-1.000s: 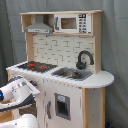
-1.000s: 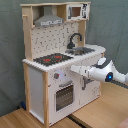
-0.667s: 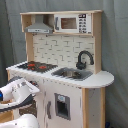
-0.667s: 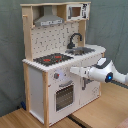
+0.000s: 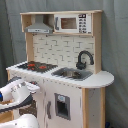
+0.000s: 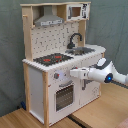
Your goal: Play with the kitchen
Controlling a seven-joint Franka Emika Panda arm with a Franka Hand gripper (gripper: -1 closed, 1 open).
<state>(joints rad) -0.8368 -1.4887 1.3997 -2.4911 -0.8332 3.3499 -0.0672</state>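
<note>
Kitchen [image 6: 55, 65]: stood upright on the wooden floor, front panel faced by the arm.
Gripper [image 6: 73, 73]: held level at knob height in the second exterior view, tip at or just off the front panel above the oven door [image 6: 63, 96].
Jaws: state cannot be told.
Knobs: beside the tip; contact cannot be told.
Next move: judged a short push or twist straight into the panel.

claw [image 6: 71, 73] finger state cannot be told, arm [image 5: 15, 92] cut off at edge
</note>
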